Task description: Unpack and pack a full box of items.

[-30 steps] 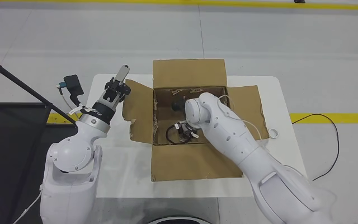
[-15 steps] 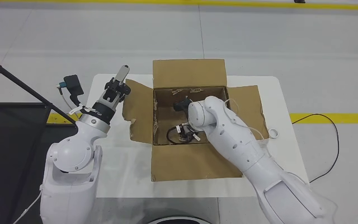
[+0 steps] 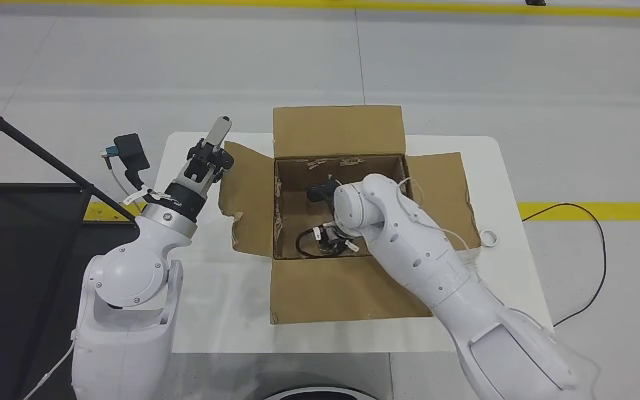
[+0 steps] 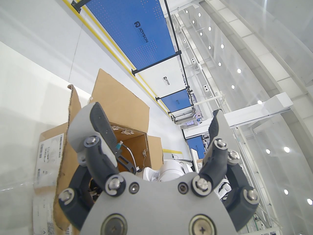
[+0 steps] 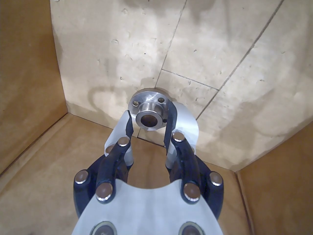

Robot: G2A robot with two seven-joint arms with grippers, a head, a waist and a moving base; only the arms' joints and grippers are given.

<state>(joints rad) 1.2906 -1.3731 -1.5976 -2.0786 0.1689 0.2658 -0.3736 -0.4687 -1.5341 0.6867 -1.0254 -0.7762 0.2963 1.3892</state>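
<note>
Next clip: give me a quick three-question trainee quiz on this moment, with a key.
1. True or false: the left claw holds a cable.
2. What does the right claw straddle on the floor of the cardboard box? A) metal flange B) tape roll C) bottle
3. Fill in: the box is ____, not sealed.
Key: 1 false, it is empty; 2 A; 3 open.

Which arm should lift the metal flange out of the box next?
Right. The right end effector is inside the box, open and straddling the flange. The left end effector hangs open outside the box, beside a flap.
</note>
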